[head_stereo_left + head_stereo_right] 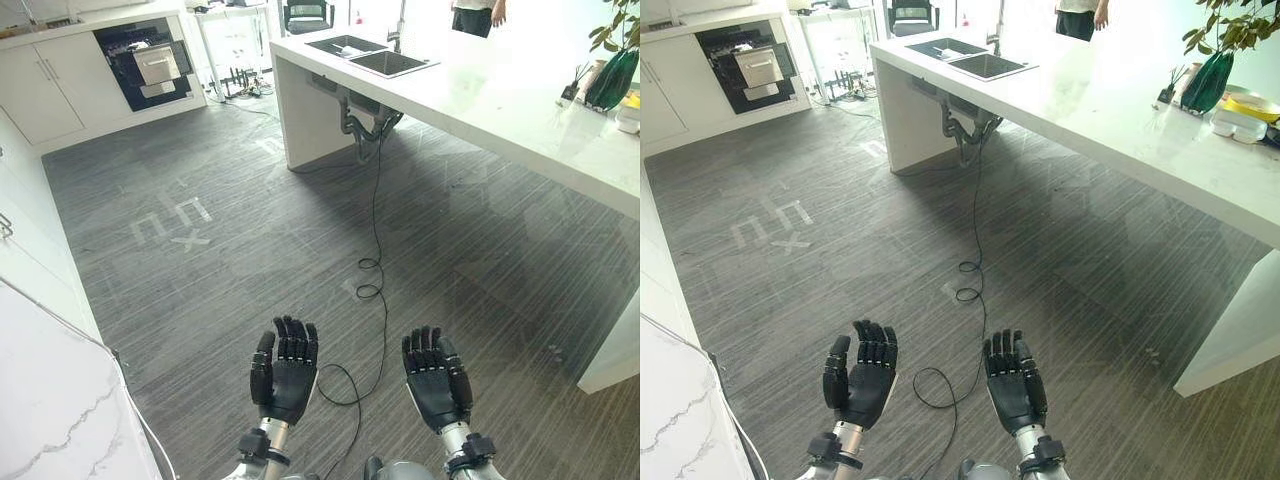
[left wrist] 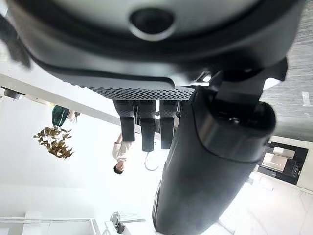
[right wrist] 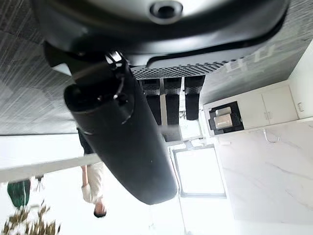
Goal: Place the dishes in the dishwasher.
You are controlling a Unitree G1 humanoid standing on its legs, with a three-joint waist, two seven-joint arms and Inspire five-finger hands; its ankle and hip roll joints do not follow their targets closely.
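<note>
**While both hands hang empty, the dishes sit on the island**

Although the task concerns crockery, neither hand holds any. The dark, fingered left hand (image 1: pixel 285 370) and its twin, the right hand (image 1: pixel 437 380), hover side by side over the grey wood-grain plank floor (image 1: pixel 250 230). They are apart from each other, and each has its fingers stretched straight and its thumb relaxed. Each wrist view shows the same: a row of straight fingers beside the thumb, with nothing between them.

The small cluster of pale dishes (image 1: pixel 1240 118), one showing yellow, rests near the right end of the long white island counter (image 1: pixel 500 100), well apart from both hands. Just beside them stands a dark green glass vase (image 1: pixel 1208 80) holding a leafy plant. Farther along the same counter lies a steel double-basin sink (image 1: pixel 370 55) with a tap, and a person (image 1: pixel 477 15) stands at the far end.

The dark built-in dishwasher (image 1: pixel 150 62) is set in the run of white cabinets across the room to the left, with a pale grey panel visible in its black cavity. Pale angular markings (image 1: pixel 175 220) lie on the floor between it and the robot. A white marble-veined surface (image 1: pixel 50 400) fills the near left corner.
</note>
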